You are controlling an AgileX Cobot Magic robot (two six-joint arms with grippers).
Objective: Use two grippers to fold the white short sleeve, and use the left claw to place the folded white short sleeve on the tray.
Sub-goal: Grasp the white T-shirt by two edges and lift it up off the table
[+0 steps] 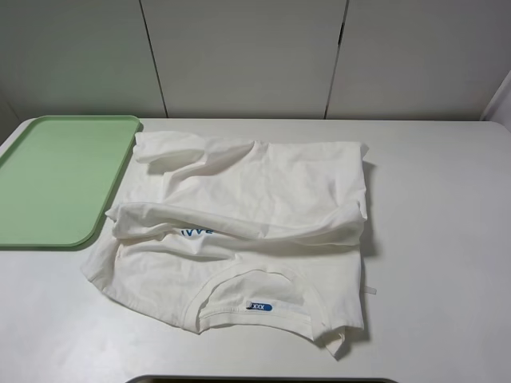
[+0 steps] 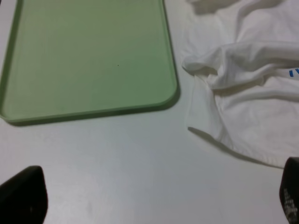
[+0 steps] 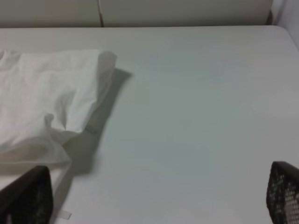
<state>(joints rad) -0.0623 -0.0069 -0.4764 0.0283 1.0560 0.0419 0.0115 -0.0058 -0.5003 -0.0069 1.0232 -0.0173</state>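
White short sleeve lies rumpled on the white table, collar and blue neck label nearest us. Over bare tabletop the left claw hangs spread wide, holding nothing; the right gripper is spread wide too, empty. Far-left, the pale green tray sits just beside the shirt.

The white short sleeve is soft, matt, wrinkled cloth. The tray looks like smooth plastic with a faint sheen. The table is smooth. My right gripper's pad shows a rough dotted grain.
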